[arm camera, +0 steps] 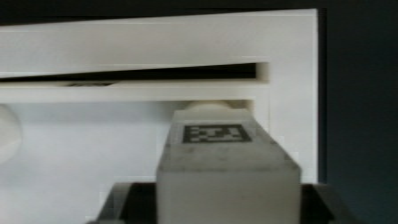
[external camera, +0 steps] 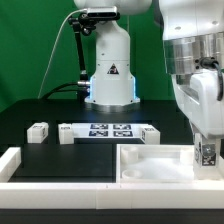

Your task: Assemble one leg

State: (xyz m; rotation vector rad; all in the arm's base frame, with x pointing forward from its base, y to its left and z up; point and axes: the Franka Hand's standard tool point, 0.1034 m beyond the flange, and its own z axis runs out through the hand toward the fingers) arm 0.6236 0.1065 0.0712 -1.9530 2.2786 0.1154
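Note:
My gripper [external camera: 207, 150] is shut on a leg [external camera: 208, 153], a small white block with a black-and-white tag, held upright at the exterior view's right. It sits over the right end of the large white square panel [external camera: 150, 162]; I cannot tell whether it touches. In the wrist view the leg [arm camera: 221, 160] fills the space between the dark fingers [arm camera: 139, 200], its tag facing the camera and its rounded tip against the panel [arm camera: 89, 130]. A second leg [external camera: 38, 131] lies on the black table at the exterior view's left.
The marker board [external camera: 108, 131] lies mid-table behind the panel. A white raised border [external camera: 12, 160] runs along the exterior view's left and front. The robot base [external camera: 110, 75] stands at the back against a green wall.

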